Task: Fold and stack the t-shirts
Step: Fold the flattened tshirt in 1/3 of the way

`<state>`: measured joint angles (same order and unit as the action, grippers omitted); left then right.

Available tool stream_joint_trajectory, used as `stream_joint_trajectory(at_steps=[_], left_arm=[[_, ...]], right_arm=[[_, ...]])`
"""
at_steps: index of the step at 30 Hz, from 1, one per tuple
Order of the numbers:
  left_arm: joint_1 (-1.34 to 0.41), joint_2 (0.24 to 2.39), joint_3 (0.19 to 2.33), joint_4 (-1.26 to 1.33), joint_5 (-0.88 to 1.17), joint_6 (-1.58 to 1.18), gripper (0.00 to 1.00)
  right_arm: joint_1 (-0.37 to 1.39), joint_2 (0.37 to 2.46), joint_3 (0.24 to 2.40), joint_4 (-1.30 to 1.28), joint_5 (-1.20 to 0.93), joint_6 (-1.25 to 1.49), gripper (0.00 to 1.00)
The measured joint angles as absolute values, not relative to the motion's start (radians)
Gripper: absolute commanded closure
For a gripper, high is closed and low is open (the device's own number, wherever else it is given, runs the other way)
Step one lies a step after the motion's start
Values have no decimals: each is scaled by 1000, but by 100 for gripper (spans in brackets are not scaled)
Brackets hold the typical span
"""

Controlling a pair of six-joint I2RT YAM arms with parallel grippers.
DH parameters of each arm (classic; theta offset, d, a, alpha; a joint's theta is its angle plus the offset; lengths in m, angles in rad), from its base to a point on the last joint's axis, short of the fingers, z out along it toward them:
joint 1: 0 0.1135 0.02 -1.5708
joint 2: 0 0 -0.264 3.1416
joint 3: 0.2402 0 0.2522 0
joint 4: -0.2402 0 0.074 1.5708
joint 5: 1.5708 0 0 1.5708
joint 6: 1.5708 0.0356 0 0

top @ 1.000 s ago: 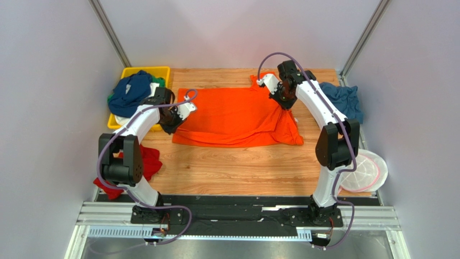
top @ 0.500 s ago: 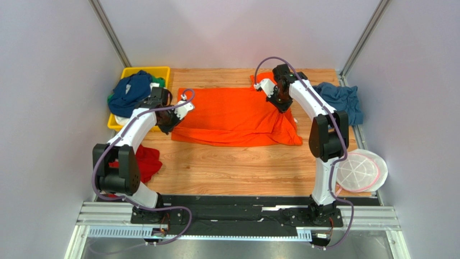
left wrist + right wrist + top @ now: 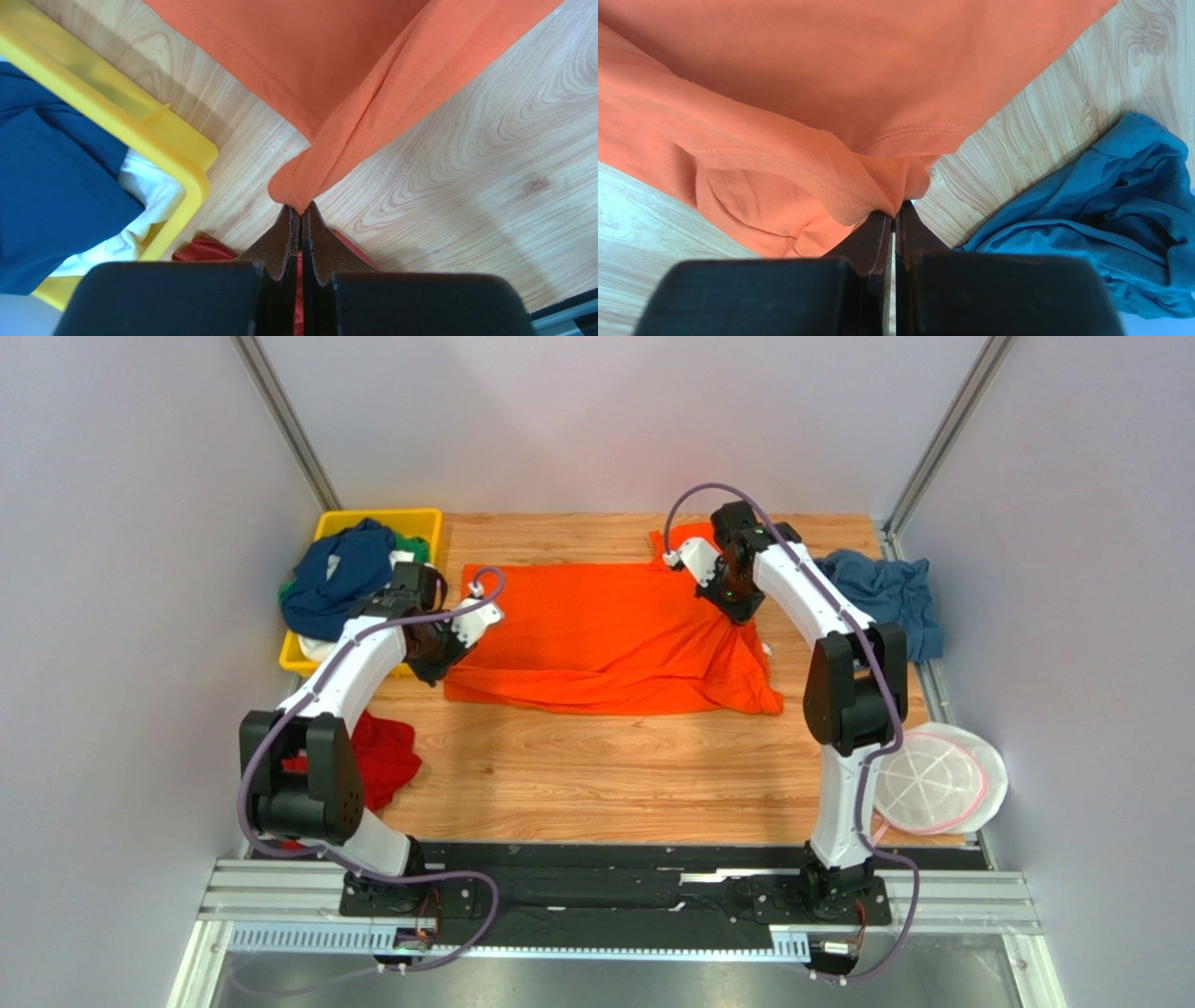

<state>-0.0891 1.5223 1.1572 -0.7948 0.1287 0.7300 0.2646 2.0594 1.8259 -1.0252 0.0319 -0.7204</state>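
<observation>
Pinched in the left claw (image 3: 300,210): a folded corner of the orange shirt (image 3: 365,77), jaws tight together on the hem. Just left of that claw, the tray (image 3: 184,157), heaped with a navy shirt (image 3: 49,182) over a white one (image 3: 151,192), and a sliver of green (image 3: 410,546) at the far rim. Behind and below the claw, a red shirt (image 3: 382,756) loose on the wood, outside the tray.

Between the claws, orange cloth spread nearly flat, rumpled toward the right end.

Clamped in the right claw (image 3: 893,210): a bunched hem of the same shirt, jaws shut on it. Just right of that claw, a blue shirt (image 3: 1102,210) crumpled on the table, bare wood between it and the orange.

Looks like a stretch-out before the fold. To do it well: pull both corners apart evenly and in step, smooth out that right-hand bunching, stay low, steer clear of tray rim and blue shirt.

Back behind the right claw, the disc (image 3: 940,777).
</observation>
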Motion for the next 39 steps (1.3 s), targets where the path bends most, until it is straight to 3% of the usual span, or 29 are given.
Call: stream_joint_trajectory(at_steps=[12,39], left_arm=[[-89,1701,1226,-789,121,722,100],[-89,1794,1344,-763,113,686,100]], right_arm=[[234,2072,1842,-1019,58,-731,100],[232,2196,1996,-1024,93,-731,100]])
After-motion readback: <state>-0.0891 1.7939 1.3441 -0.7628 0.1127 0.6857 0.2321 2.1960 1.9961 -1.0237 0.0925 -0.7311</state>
